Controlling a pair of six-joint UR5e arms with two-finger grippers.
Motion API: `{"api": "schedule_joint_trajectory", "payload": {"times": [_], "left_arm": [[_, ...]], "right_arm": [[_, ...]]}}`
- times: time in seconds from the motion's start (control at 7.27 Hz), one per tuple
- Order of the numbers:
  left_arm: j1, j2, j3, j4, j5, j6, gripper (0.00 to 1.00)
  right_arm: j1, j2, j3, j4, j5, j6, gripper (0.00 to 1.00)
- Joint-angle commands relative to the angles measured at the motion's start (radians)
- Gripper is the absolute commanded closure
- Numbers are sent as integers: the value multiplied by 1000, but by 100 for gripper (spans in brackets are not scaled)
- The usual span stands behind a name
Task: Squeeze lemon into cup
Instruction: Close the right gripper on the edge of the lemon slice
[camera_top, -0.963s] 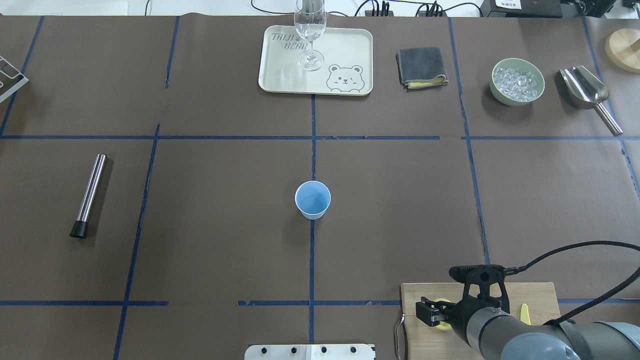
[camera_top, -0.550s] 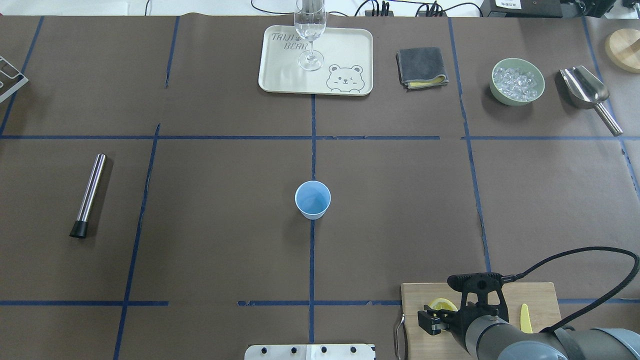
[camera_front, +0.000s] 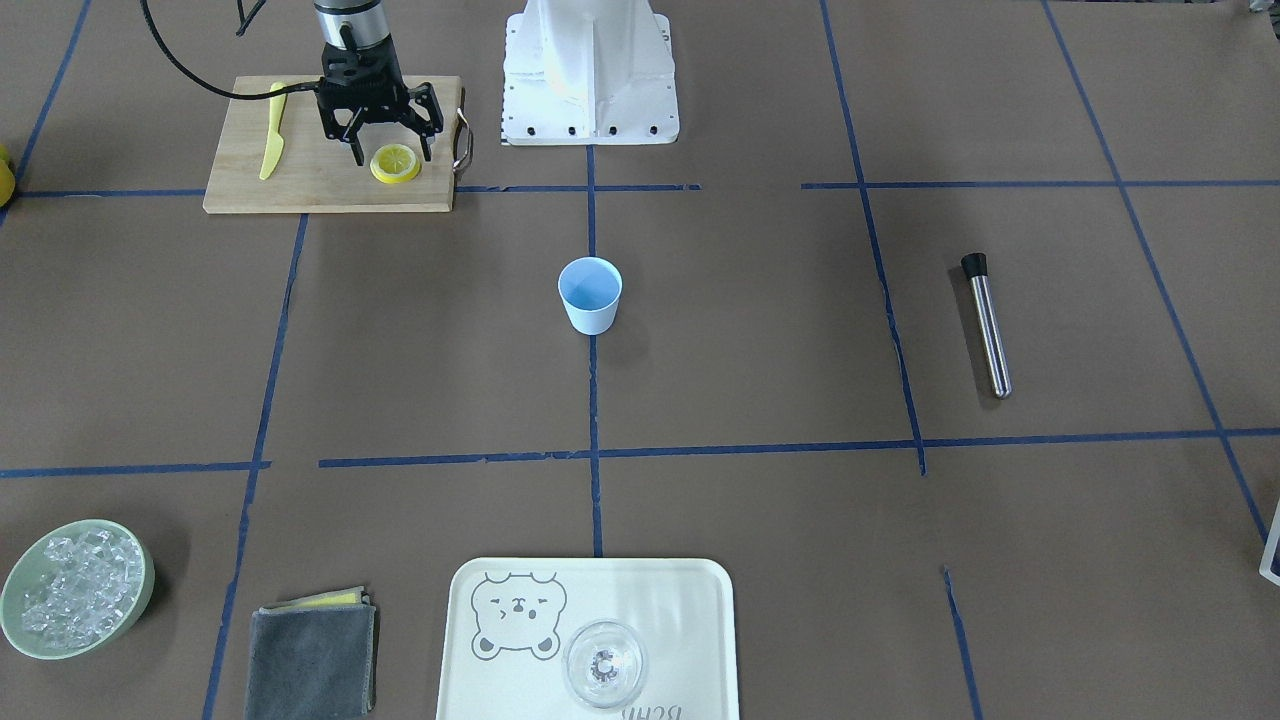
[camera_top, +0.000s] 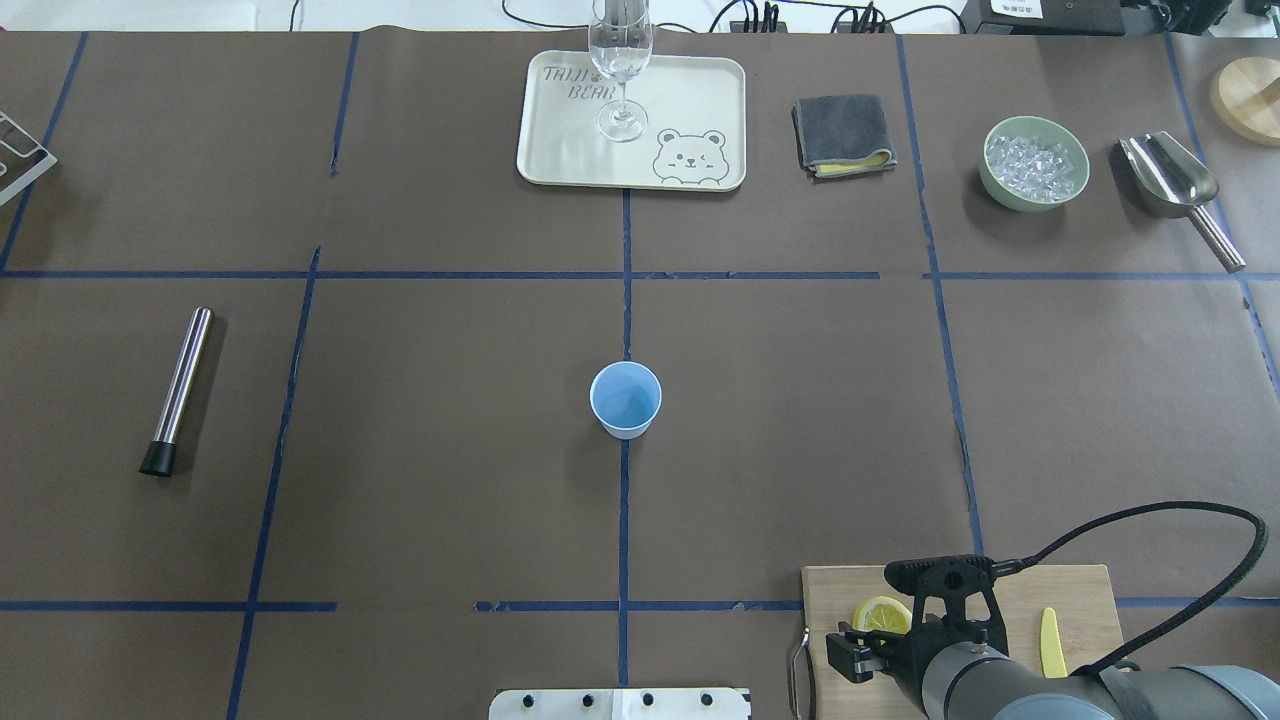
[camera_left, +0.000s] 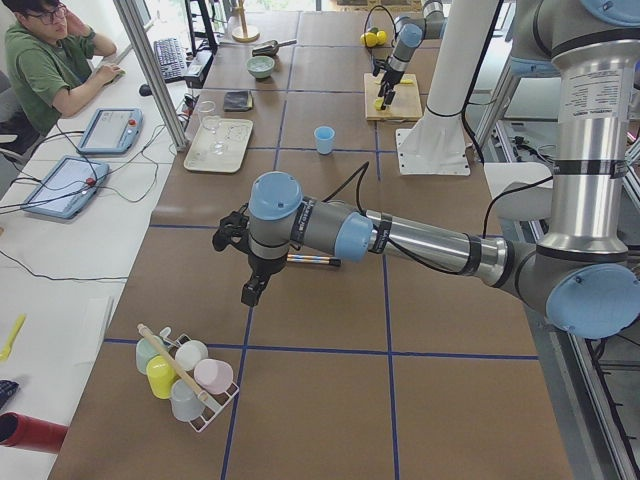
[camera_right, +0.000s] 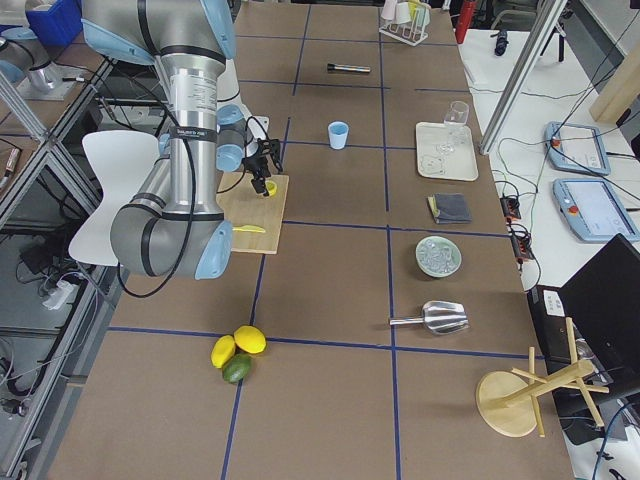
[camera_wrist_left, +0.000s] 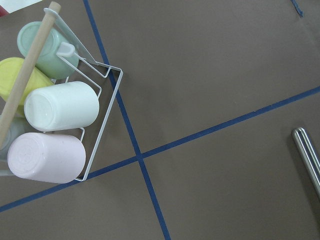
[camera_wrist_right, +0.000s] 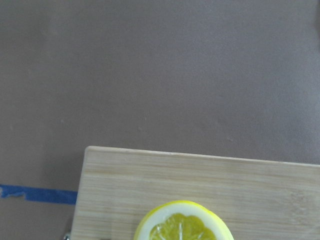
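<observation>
Reading "BEAR", tray (camera_top: 700, 100) lies well apart from cup (camera_top: 626, 400)

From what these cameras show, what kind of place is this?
Probably a robotics lab staged as a drink-making station: the right arm over a lemon on a cutting board, a table gridded with blue tape, and an operator seated at tablets.

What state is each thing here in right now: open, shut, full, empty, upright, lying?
right gripper: open, at the lemon, not holding it.
left gripper: open.
lemon: lying cut face up on the cutting board.
cup: upright, looks empty.
wine glass: upright on the tray.
bowl: holds ice.
cloth: folded.
</observation>
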Motion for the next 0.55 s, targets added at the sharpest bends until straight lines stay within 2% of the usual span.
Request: {"api": "schedule_joint_trajectory", "payload": {"times": [0.0,0.41], "left_arm": [[0,0,0,0,0,0,0],[-2,0,0,-2,0,2,0]], "right_arm": [[-3,-6,-3,-3,1,0,9],[-9,-2,-12,-3,3,-2,11]]}}
